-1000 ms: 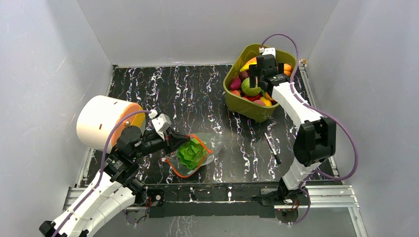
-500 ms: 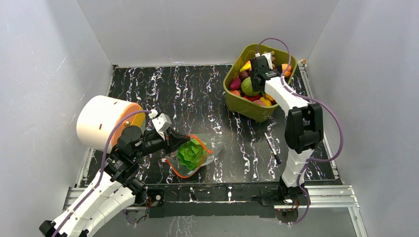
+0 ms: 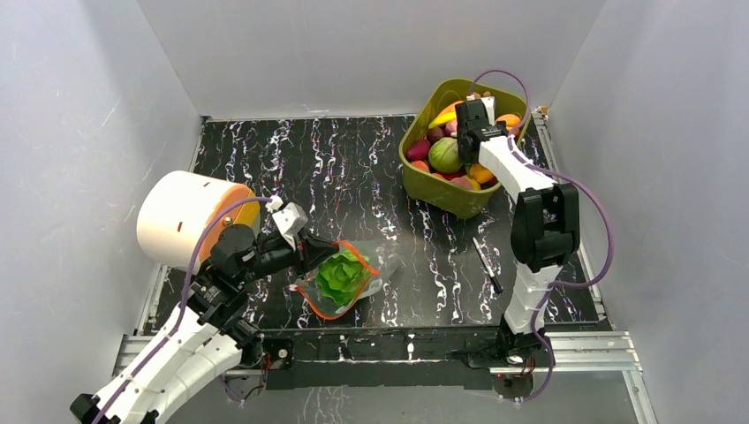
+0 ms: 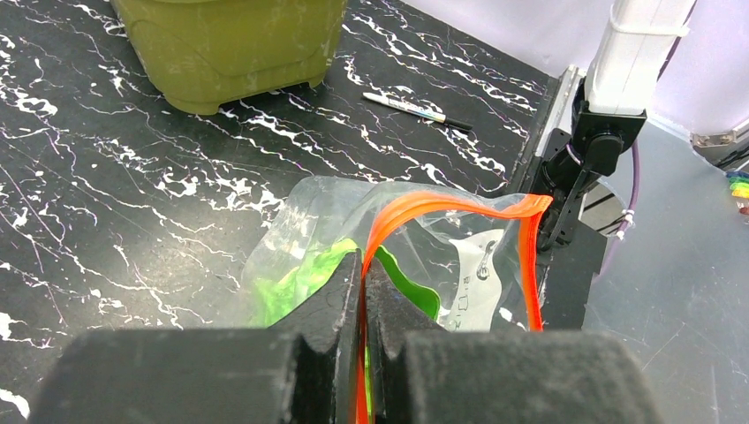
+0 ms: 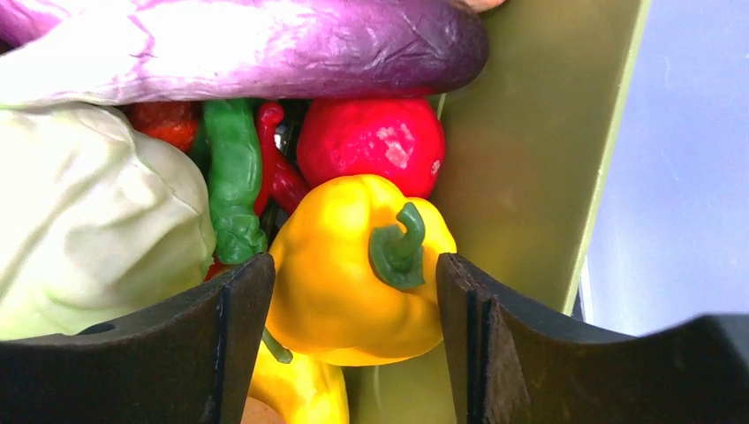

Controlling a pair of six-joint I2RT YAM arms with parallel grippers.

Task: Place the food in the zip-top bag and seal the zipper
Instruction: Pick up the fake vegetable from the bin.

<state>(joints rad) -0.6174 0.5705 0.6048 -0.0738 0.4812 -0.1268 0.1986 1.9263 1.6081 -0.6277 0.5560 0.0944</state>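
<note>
Zip-top bag (image 4: 300, 221) lay on the desk (image 3: 336, 177), lettuce (image 3: 340, 276) inside, its zipper (image 4: 442, 205) pinched by the raised left gripper (image 4: 363, 283). The outstretched right gripper (image 5: 353, 265) pointed down into the tub (image 3: 442, 190), jaws touching a yellow pepper (image 5: 336, 291); whether they gripped it, I could not tell.

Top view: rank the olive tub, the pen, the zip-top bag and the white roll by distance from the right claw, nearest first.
1. Olive tub, far right: the right claw is inside it, around a yellow pepper.
2. Pen, near right.
3. Zip-top bag, near centre.
4. White roll, far left.
</note>
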